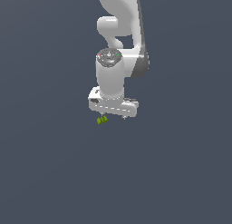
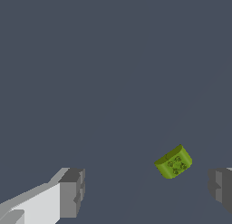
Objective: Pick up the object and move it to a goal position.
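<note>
The object [image 1: 102, 120] is a tiny yellow-green lump with darker green patches, lying on the grey floor just below the white gripper's exterior-view left end. In the wrist view the object [image 2: 174, 162] sits between the two grey fingertips, closer to one of them and a little beyond their tips. My gripper [image 2: 147, 191] is open wide and holds nothing. In the exterior view the gripper [image 1: 113, 116] points straight down, its fingers mostly hidden under the white hand.
The white arm [image 1: 118, 32] rises behind the gripper toward the top of the exterior view. A plain dark grey floor [image 1: 54, 173] surrounds everything. No goal marker shows.
</note>
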Action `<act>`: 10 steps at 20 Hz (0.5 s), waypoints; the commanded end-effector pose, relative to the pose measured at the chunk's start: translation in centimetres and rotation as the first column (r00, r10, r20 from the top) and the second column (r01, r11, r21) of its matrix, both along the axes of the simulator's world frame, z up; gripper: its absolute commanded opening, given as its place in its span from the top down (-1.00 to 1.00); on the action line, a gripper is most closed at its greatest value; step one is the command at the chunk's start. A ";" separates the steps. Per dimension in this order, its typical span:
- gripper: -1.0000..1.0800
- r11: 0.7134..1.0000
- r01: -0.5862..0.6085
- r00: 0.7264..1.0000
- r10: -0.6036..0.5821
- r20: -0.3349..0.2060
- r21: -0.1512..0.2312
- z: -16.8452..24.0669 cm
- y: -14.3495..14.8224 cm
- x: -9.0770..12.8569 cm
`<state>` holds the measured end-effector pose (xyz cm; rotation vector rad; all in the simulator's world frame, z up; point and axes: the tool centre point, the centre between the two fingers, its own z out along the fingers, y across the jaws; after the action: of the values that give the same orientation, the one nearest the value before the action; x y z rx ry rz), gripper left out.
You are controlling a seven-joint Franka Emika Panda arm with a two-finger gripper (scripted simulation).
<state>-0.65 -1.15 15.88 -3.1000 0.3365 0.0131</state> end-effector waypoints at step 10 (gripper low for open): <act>-0.92 0.938 0.346 0.938 -0.346 -0.008 0.000 -4.1 -2.4 -2.4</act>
<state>-2.64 -3.21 12.36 -3.0125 0.7979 0.0192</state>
